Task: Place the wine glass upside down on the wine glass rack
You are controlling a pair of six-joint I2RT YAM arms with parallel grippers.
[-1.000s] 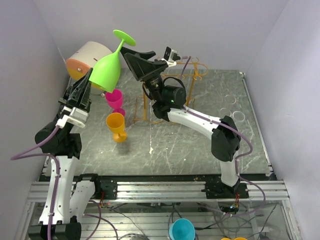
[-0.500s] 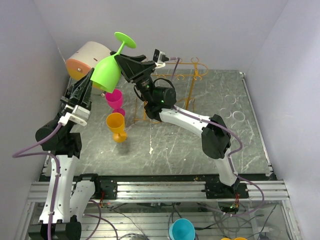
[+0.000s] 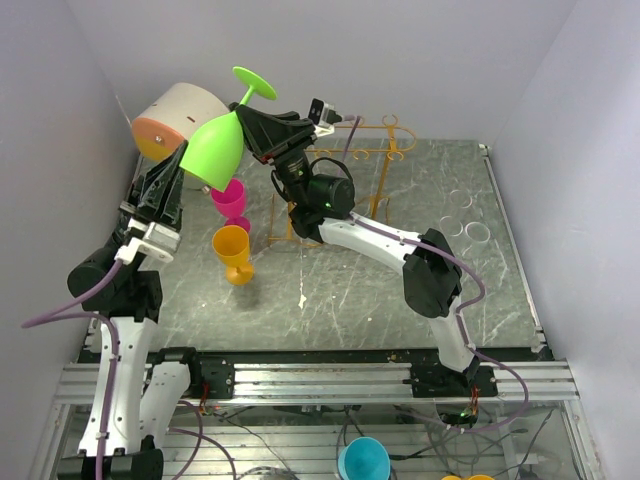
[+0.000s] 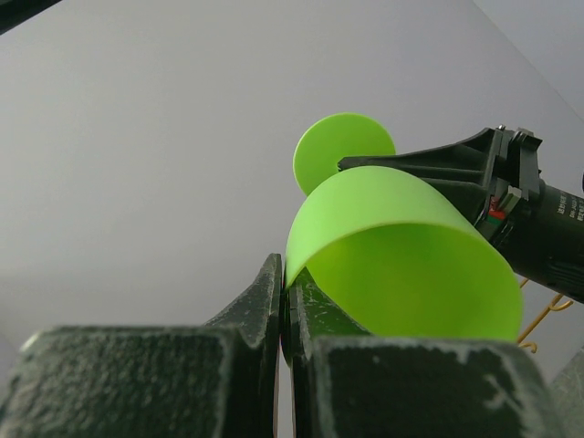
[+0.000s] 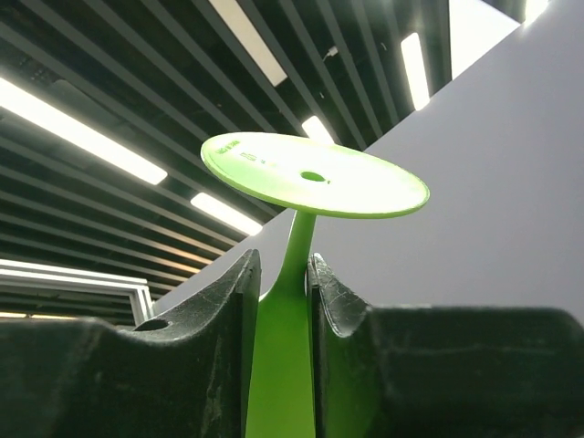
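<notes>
smooth matt lime-green plastic wine glass (image 3: 215, 150), thin golden metal wire rack (image 3: 390, 150), grey veined stone-look table (image 3: 350, 300)

A grey marbled tabletop (image 3: 350, 310) is enclosed by plain pale walls, set at 9 o'clock (image 3: 50, 120), 12 o'clock (image 3: 400, 50) and 3 o'clock (image 3: 590, 150). An aluminium rail (image 3: 330, 380) is seen at 6 o'clock. Overhead, a dark slatted ceiling (image 5: 109, 55) is lit by strip lights (image 5: 82, 132).
</notes>
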